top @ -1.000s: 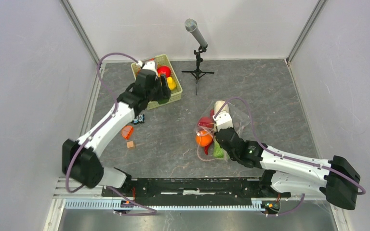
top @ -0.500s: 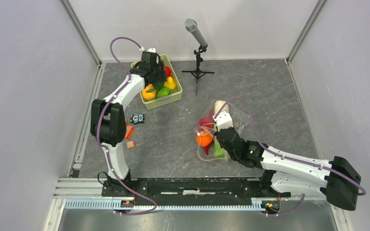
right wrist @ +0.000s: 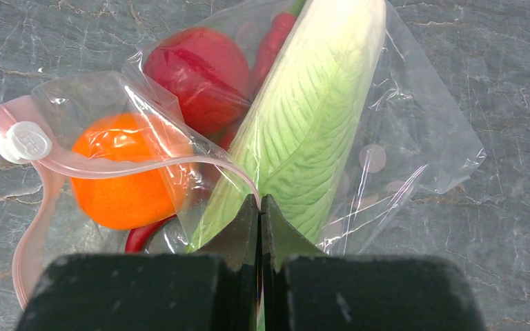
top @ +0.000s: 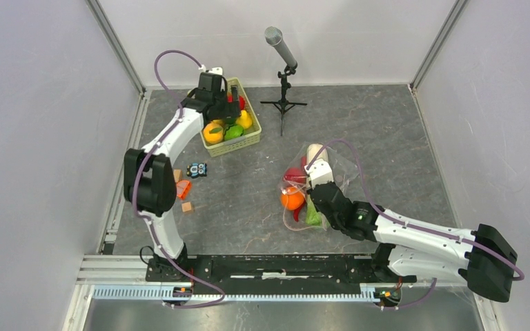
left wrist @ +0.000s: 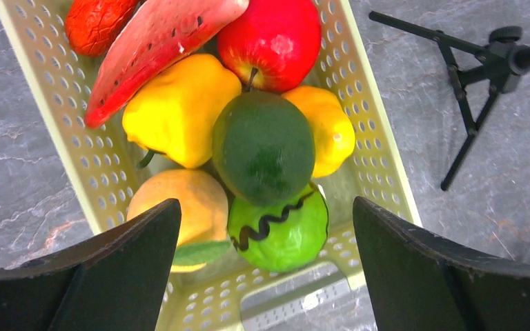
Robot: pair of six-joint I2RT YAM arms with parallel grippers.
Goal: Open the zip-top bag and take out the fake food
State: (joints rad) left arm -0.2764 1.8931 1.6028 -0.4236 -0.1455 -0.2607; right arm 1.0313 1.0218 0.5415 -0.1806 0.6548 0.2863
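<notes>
Pinching the mouth of the zip-top bag (top: 339,169), right of centre overhead, the right gripper (right wrist: 261,210) is clamped on plastic, likely anchoring it; cabbage (right wrist: 317,117) and orange (right wrist: 121,183) lie inside; upper left, the left gripper (left wrist: 266,207) hangs wide open above the basket (left wrist: 379,158), dark green fruit (left wrist: 262,148) resting there.
</notes>
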